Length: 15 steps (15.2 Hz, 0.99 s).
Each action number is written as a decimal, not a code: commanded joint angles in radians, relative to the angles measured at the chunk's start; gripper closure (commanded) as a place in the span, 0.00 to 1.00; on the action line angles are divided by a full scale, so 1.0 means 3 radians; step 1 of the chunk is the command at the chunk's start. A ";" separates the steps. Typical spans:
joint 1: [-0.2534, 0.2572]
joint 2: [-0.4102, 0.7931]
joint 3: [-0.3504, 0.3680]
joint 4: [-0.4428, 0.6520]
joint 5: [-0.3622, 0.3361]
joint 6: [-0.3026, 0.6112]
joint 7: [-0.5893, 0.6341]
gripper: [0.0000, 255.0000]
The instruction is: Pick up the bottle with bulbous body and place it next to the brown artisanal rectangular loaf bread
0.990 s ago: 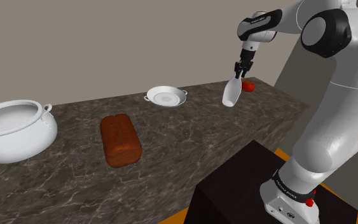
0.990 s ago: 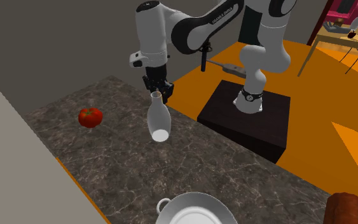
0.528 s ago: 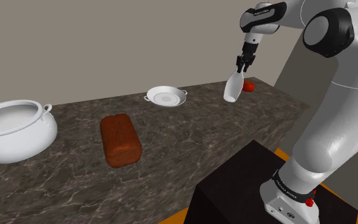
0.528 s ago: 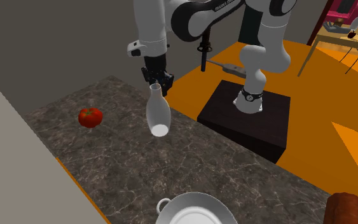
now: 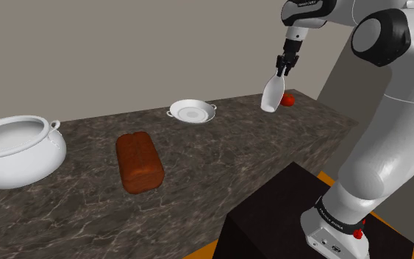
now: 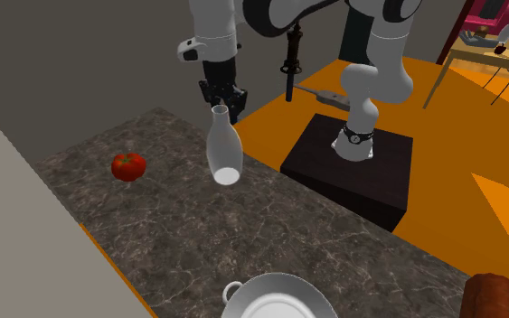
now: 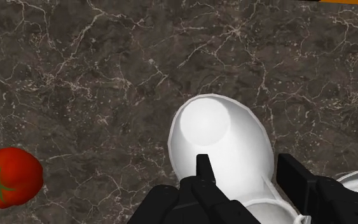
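The white bulbous bottle (image 5: 273, 94) (image 6: 222, 150) (image 7: 222, 149) hangs in the air above the dark marble counter, tilted, held by its narrow neck. My black gripper (image 5: 281, 65) (image 6: 222, 101) (image 7: 247, 175) is shut on that neck, well above the counter's far right end in the shoulder view. The brown rectangular loaf (image 5: 137, 160) lies flat near the middle of the counter, far to the shoulder view's left of the bottle; a corner of the loaf (image 6: 502, 294) appears at the second exterior view's lower right.
A red tomato (image 5: 288, 99) (image 6: 127, 166) (image 7: 9, 177) rests on the counter just beyond the bottle. A white two-handled dish (image 5: 192, 112) (image 6: 275, 298) sits at the back, and a large white pot (image 5: 15, 151) at the shoulder view's left. The black stand (image 5: 286, 213) adjoins the counter.
The gripper has risen with the bottle in it, lifting it higher above the counter. Loaf, tomato, dish and pot have not moved.
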 commanded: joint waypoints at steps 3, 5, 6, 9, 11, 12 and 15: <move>-0.0016 0.0021 -0.0007 0.0203 0.0007 -0.0183 -0.0008 1.00; -0.0024 0.0036 -0.0009 0.0313 0.0013 -0.0279 -0.0010 1.00; -0.0029 0.0045 -0.0011 0.0370 0.0017 -0.0328 -0.0012 1.00; -0.0045 0.0079 -0.0015 0.0550 0.0030 -0.0476 -0.0018 1.00; -0.0058 0.0108 -0.0018 0.0680 0.0042 -0.0579 -0.0023 1.00; -0.0058 0.0109 -0.0018 0.0681 0.0043 -0.0580 -0.0023 1.00; 0.0124 -0.0172 0.0056 0.0416 -0.0073 -0.0569 0.0212 1.00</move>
